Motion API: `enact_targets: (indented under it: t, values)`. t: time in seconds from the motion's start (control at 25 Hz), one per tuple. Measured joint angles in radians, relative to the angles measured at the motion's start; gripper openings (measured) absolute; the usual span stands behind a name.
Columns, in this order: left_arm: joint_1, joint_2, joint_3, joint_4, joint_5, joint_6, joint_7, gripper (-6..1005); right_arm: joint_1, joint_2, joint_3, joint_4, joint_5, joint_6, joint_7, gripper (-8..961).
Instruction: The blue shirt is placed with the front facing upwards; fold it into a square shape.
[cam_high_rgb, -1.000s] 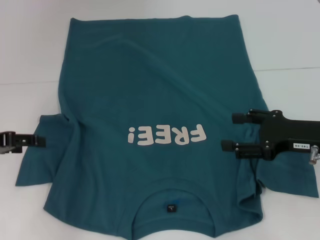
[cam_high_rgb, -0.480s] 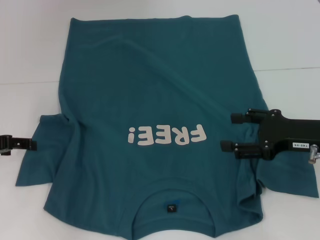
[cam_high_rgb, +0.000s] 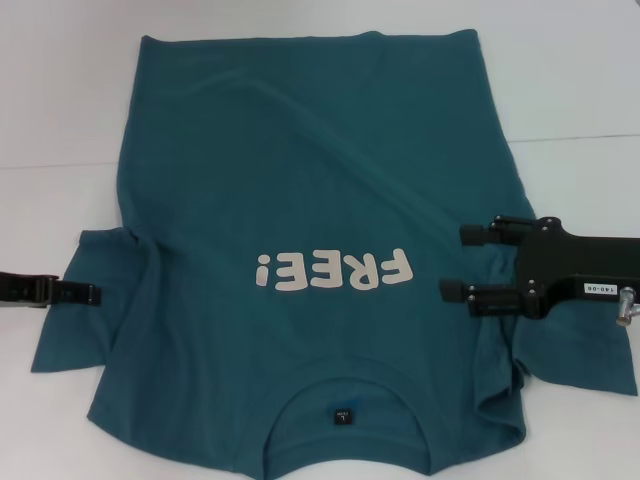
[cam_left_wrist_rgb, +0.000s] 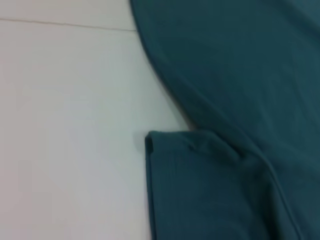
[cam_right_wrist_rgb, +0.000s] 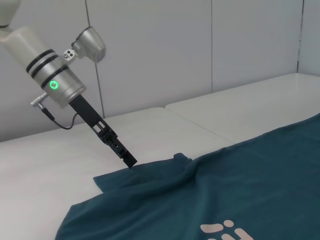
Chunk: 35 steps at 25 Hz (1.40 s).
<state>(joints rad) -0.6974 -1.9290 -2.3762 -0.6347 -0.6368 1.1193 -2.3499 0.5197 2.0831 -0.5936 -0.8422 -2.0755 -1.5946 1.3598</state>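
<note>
The blue shirt (cam_high_rgb: 300, 170) lies spread on the white table, front up, with the white "FREE!" letters (cam_high_rgb: 333, 271) reading upside down and the collar label (cam_high_rgb: 342, 415) nearest me. My right gripper (cam_high_rgb: 456, 262) is open and hovers over the shirt's right side, just inside the rumpled right sleeve (cam_high_rgb: 565, 350). At the outer edge of the left sleeve (cam_high_rgb: 75, 335), my left gripper (cam_high_rgb: 90, 294) reaches in low from the left. The right wrist view shows the left gripper (cam_right_wrist_rgb: 129, 160) angled down with its tip at the sleeve's hem. The left wrist view shows only the sleeve corner (cam_left_wrist_rgb: 150, 139) and the shirt body (cam_left_wrist_rgb: 240, 75).
The white table (cam_high_rgb: 60, 80) has a seam (cam_high_rgb: 570, 138) running across it under the shirt. Bare tabletop lies left, right and behind the shirt. A pale wall (cam_right_wrist_rgb: 200, 50) stands beyond the table's far side.
My left gripper drew back to the left, then came in again lower, onto the left sleeve's edge. The right gripper and the shirt have barely moved.
</note>
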Motion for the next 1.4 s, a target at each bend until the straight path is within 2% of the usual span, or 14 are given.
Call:
enact_targets:
  t: [1.24,1.4]
  values:
    - [-0.007,-0.002,0.003,0.039,0.051,-0.050,-0.018,885,-0.007,0.002,-0.012,0.000,0.000,-0.004,0.006,882]
    - [-0.010,-0.001,0.004,0.045,0.051,-0.047,-0.011,816,-0.007,0.003,-0.012,0.001,0.000,-0.004,0.010,881]
